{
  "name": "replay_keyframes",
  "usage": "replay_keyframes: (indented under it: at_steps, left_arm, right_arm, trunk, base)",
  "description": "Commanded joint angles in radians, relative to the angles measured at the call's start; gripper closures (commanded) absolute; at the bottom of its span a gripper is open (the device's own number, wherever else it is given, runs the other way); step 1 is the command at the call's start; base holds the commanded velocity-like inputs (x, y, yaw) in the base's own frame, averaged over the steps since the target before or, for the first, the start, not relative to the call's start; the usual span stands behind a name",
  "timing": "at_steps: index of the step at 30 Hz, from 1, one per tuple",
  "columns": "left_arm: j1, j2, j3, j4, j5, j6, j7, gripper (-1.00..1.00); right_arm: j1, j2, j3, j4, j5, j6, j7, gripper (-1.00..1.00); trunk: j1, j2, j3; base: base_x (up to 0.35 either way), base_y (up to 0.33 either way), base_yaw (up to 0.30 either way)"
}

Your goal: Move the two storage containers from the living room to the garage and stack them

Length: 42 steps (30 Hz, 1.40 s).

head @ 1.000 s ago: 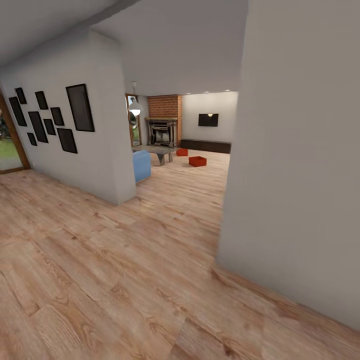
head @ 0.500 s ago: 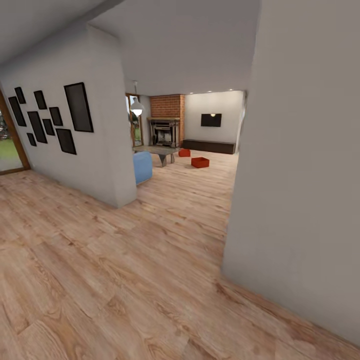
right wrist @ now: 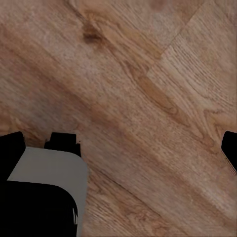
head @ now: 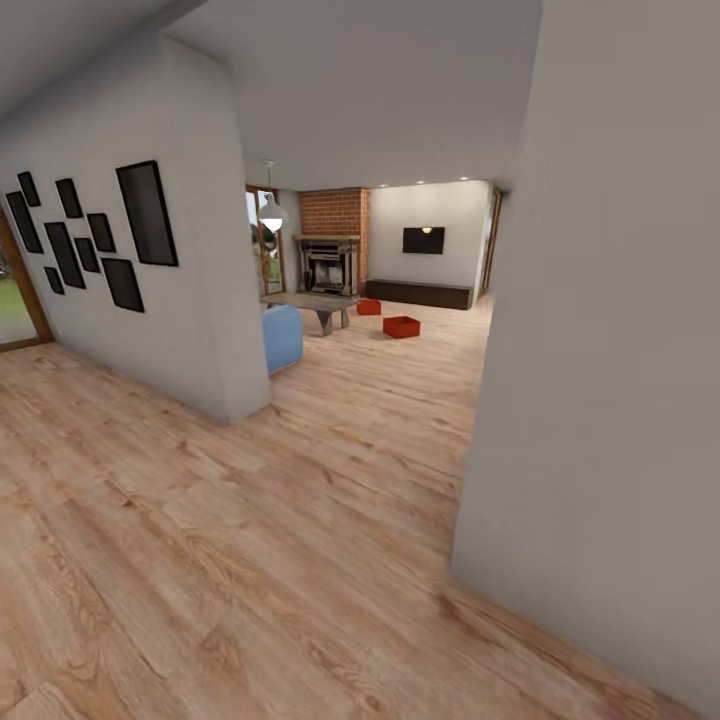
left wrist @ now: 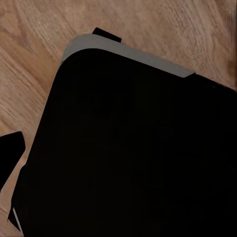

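Far down the hall, in the living room, the two storage containers stand apart on the light wood-plank floor. The nearer orange-red box (head: 401, 326) sits right of the low table, and the other (head: 369, 307) lies beyond it near the brick fireplace (head: 332, 212). Both boxes are far from my arms. My right gripper (right wrist: 120, 145) is open, with dark fingertips at opposite edges of the right wrist view and bare planks between them. My left gripper (left wrist: 118, 148) shows one fingertip (left wrist: 11, 147) spread wide, above my own black base (left wrist: 133, 158).
A grey wall corner (head: 600, 350) stands close on the right. A wall with black picture frames (head: 150, 260) ends in a corner on the left. Between them the plank floor leads to a blue seat (head: 282, 337), a low table (head: 312, 302) and a long dark cabinet (head: 418, 293).
The whole view has shifted as I roll forward. The right wall's edge has slid right, opening more of the living room. The containers have not moved.
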Motion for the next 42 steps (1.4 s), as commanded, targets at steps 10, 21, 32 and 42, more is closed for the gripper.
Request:
replay_keyframes:
  at_steps: [10, 21, 32, 42]
  left_arm:
    - [0.0, 0.001, 0.003, 0.0, 0.003, -0.002, 0.0, -1.0]
    - [0.0, 0.001, 0.003, 0.0, 0.004, -0.002, 0.0, -1.0]
    - [0.0, 0.001, 0.003, -0.001, 0.005, -0.002, 0.0, -1.0]
    - [0.0, 0.001, 0.003, -0.002, 0.005, -0.002, 0.0, -1.0]
  right_arm:
    - [-0.001, 0.002, 0.008, 0.003, -0.009, -0.006, 0.002, -1.0]
    - [-0.001, 0.002, 0.008, 0.003, -0.009, -0.004, 0.002, -1.0]
    - [-0.001, 0.001, 0.008, 0.003, -0.009, -0.005, 0.002, -1.0]
    - [-0.001, 0.001, 0.008, 0.003, -0.01, -0.006, 0.002, -1.0]
  trunk:
    - [0.001, 0.0, -0.001]
    - [0.001, 0.0, -0.001]
    - [0.001, 0.0, -0.001]
    - [0.001, 0.0, -0.001]
  base:
    - [0.322, 0.0, 0.0]
    - [0.322, 0.0, 0.0]
    - [0.322, 0.0, 0.0]
    - [0.322, 0.0, 0.0]
